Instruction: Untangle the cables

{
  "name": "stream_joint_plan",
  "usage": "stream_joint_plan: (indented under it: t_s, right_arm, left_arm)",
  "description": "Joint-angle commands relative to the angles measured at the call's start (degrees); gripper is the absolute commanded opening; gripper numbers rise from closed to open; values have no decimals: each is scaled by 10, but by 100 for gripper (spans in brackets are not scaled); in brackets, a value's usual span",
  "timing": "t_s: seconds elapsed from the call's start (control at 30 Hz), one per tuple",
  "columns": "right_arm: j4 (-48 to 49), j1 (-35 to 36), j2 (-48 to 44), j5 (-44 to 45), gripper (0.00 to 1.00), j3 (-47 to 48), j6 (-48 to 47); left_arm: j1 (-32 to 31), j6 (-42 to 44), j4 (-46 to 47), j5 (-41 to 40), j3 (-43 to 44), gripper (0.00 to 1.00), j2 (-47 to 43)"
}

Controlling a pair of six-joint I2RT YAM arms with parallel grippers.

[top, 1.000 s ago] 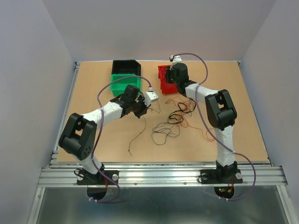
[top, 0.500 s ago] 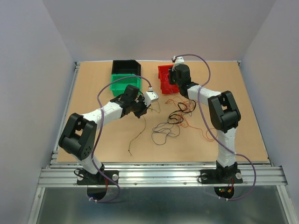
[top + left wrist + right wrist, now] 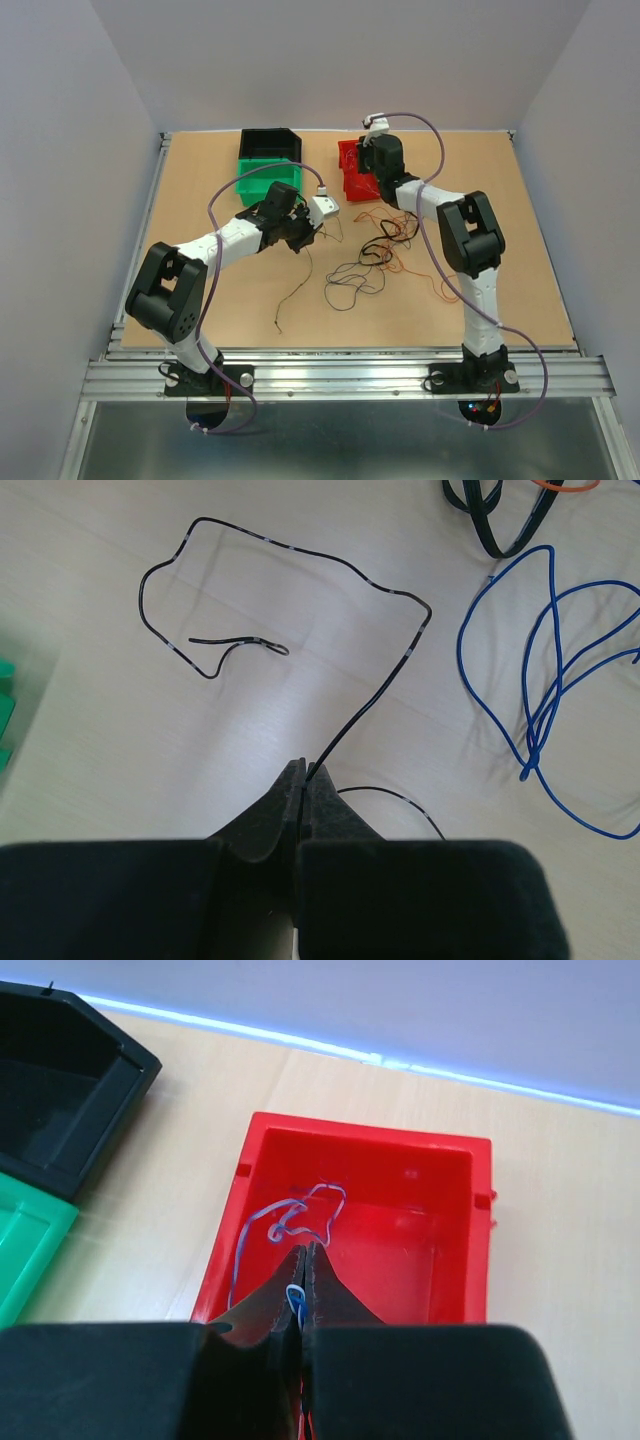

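Note:
My left gripper (image 3: pixel 303 240) (image 3: pixel 303 770) is shut on a thin black cable (image 3: pixel 300 552) that loops over the table ahead of it. This cable trails toward the front (image 3: pixel 293 292). A blue cable (image 3: pixel 545 660) lies to the right of it. A clump of black and orange cables (image 3: pixel 378 250) lies mid-table, with dark loops (image 3: pixel 350 285) in front. My right gripper (image 3: pixel 365 172) (image 3: pixel 307 1252) is shut on a blue cable (image 3: pixel 300 1210) that curls into the red bin (image 3: pixel 470 1220).
The red bin (image 3: pixel 346 158) stands at the back, right of a green bin (image 3: pixel 268 178) and a black bin (image 3: pixel 270 143). The black bin (image 3: pixel 60 1070) and green bin (image 3: pixel 25 1240) also show in the right wrist view. Grey walls enclose the table.
My right wrist has shifted slightly over the red bin and come back. My left arm has not moved.

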Motion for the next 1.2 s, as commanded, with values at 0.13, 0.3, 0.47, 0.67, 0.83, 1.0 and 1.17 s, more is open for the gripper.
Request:
stream_joint_plan:
  t_s: [0.13,0.3,0.47,0.67,0.83,1.0,1.17]
  right_arm:
    - [18,-2,82,-75,1,109,-15]
    - [-60,-5,134,-89,1,173,-7]
    - [-134,-14,171,-119,1,198,35]
    - [-280,-16,208,-84,1,276,40]
    - [-314,-23,205,-91,1,272,40]
    - [-312,-32,202,-113,8,293,34]
    - [-298,-32,174,-122,23,299,26]
  left_arm:
    - [-4,4,2,2,10,0,-21]
    - [-5,4,2,3,10,0,-24]
    - [-5,3,2,6,8,0,-31]
    - [-5,0,1,6,7,0,-35]
    - [-7,0,1,3,6,0,-35]
    - [-7,1,2,3,7,0,-34]
    - [-8,3,2,-1,9,0,-28]
